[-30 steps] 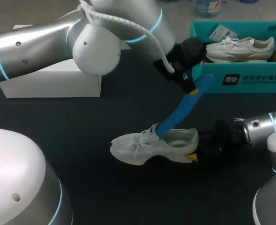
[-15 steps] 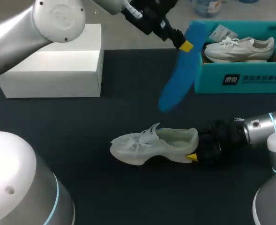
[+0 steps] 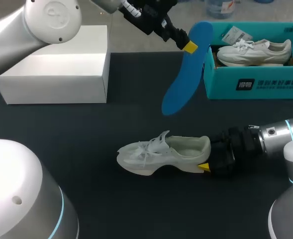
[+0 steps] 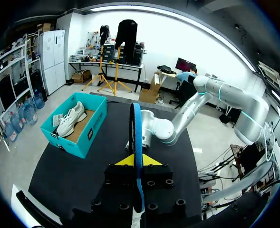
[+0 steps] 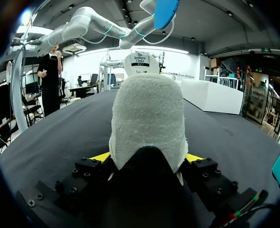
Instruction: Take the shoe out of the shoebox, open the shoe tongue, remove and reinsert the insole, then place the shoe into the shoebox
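Note:
A white shoe [image 3: 161,154] lies on the black table [image 3: 86,129], toe pointing left. My right gripper [image 3: 207,167] is shut on its heel [image 5: 148,128], which fills the space between the yellow tips. High above the table my left gripper [image 3: 188,46] is shut on one end of the blue insole [image 3: 184,69], which hangs down free of the shoe. In the left wrist view the insole [image 4: 137,147] stands edge-on between the yellow tips. A teal shoebox [image 3: 250,82] at the back right holds a second white shoe [image 3: 254,52].
A white box [image 3: 56,67] stands at the back left of the table. The teal shoebox [image 4: 78,126] also shows in the left wrist view, beside the gripper.
My left gripper has pulled the blue insole out of the shoe and lifted it up and back. The shoe and my right gripper have stayed in place.

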Controlling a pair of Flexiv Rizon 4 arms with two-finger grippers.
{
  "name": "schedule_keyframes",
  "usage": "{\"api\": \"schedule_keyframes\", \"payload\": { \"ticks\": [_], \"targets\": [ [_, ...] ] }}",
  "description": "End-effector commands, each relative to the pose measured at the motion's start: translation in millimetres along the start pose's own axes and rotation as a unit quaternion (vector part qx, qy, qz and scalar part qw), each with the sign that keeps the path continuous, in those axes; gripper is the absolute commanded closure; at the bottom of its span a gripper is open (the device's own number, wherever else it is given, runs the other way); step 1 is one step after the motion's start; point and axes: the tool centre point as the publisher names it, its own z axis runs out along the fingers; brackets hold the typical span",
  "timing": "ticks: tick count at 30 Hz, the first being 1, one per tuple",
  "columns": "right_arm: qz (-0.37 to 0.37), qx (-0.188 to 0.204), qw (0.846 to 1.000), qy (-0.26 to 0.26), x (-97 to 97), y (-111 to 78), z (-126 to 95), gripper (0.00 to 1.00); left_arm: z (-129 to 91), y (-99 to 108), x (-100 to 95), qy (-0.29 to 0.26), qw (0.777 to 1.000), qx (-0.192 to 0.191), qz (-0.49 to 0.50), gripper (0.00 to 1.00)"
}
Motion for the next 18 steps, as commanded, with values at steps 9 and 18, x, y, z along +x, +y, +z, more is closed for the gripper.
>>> {"api": "schedule_keyframes", "payload": {
  "ticks": [9,18],
  "targets": [
    [0.0,0.002,1.0,0.0,0.1,-2.4,3,1.0,-29,-20,-40.0,0.122,0.992,-0.015,-0.028,1.0],
    [0.0,0.002,1.0,0.0,0.1,-2.4,3,1.0,-64,-12,-84.9,0.153,0.984,0.017,-0.088,1.0]
  ]
}}
